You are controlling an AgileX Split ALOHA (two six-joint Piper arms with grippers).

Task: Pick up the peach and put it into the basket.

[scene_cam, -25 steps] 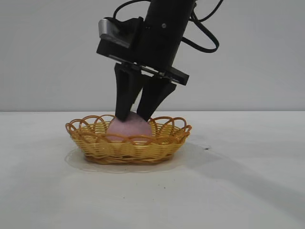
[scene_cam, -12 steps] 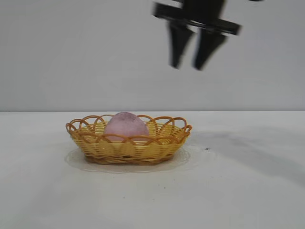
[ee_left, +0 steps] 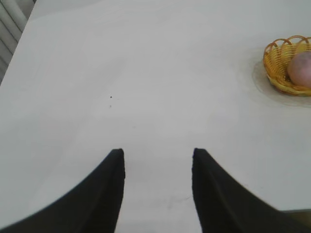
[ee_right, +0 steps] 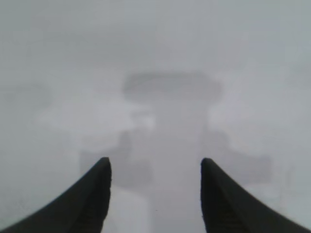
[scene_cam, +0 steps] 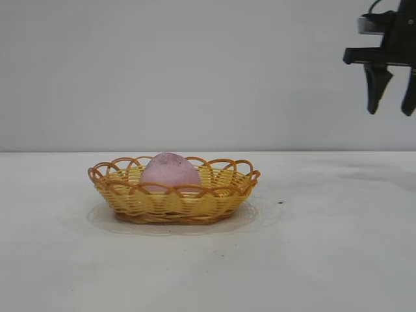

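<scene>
The dusty-pink peach lies in the yellow-orange wicker basket on the white table, left of centre in the exterior view. My right gripper hangs high at the far right, open and empty, well away from the basket. In its own wrist view the right gripper shows spread fingers over bare table and its own shadow. My left gripper is open and empty over bare table. The basket with the peach lies far off at the edge of that view. The left arm does not show in the exterior view.
A white tabletop stretches around the basket, with a plain grey wall behind. A small dark speck lies to the right of the basket. The table's edge shows in the left wrist view.
My right gripper let go of the peach, rose out of the basket and moved up and to the right. The peach stays in the basket.
</scene>
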